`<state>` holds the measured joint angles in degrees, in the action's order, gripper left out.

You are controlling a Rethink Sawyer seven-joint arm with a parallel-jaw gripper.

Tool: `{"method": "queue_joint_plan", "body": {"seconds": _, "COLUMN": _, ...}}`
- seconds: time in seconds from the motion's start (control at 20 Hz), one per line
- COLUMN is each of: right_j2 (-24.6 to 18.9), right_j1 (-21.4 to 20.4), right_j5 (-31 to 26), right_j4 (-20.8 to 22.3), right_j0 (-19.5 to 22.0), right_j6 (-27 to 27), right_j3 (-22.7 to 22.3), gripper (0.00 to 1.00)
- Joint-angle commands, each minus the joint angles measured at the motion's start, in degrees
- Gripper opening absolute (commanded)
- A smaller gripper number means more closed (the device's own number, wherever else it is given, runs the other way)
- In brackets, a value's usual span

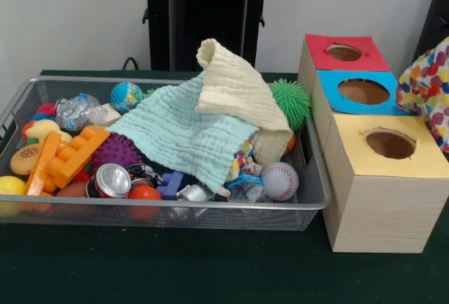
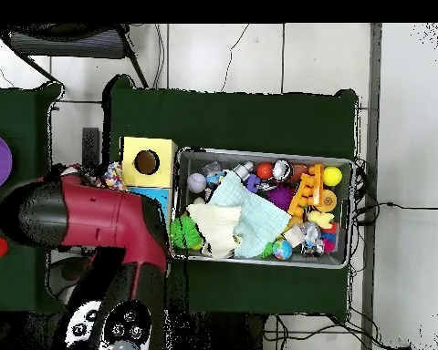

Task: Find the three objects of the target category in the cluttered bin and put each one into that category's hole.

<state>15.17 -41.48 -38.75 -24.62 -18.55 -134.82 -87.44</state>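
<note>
Polka-dot piece (image 1: 428, 83): a soft white fabric piece with coloured dots is seen at the right edge of the front view, raised beside the boxes; it is judged to be carried toward the yellow box, since that is its category's opening.
End effector: it is closed, pinching the fabric; the red and black arm (image 2: 95, 219) is seen from overhead reaching over the boxes, with dotted fabric (image 2: 113, 175) showing at its edge.
Hole (image 1: 390, 144): the round dark opening in the yellow-topped box; nothing is seen inside it.
Other boxes: the blue-topped box (image 1: 363, 92) and red-topped box (image 1: 344, 52) are lined up behind it, touching.
Bin (image 1: 319, 192): a wire mesh basket on the green bench (image 1: 175, 269), just beside the boxes; it is heaped with toys.
Bin contents: a mint-green cloth (image 1: 182, 135) and a cream cloth (image 1: 235, 90) are draped over the pile; possibly more dotted fabric (image 1: 242, 160) is tucked under the mint cloth's edge; a baseball (image 1: 279, 180), a can (image 1: 111, 180) and a green spiky ball (image 1: 291, 102) are also seen.
</note>
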Motion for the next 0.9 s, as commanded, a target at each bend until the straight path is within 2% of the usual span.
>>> {"method": "queue_joint_plan", "body": {"seconds": 0.05, "right_j2": -9.4, "right_j1": 2.4, "right_j5": 3.4, "right_j4": 2.8, "right_j0": 6.6, "right_j6": 5.6, "right_j3": -6.9, "gripper": 0.0}}
{"method": "queue_joint_plan", "body": {"seconds": 0.55, "right_j2": -16.2, "right_j1": 1.7, "right_j5": 7.0, "right_j4": 8.8, "right_j0": 15.3, "right_j6": 9.5, "right_j3": -8.6, "gripper": 0.0}}
{"method": "queue_joint_plan", "body": {"seconds": 0.9, "right_j2": -18.1, "right_j1": -0.1, "right_j5": 6.8, "right_j4": 13.4, "right_j0": 19.6, "right_j6": 9.5, "right_j3": -9.2, "gripper": 0.0}}
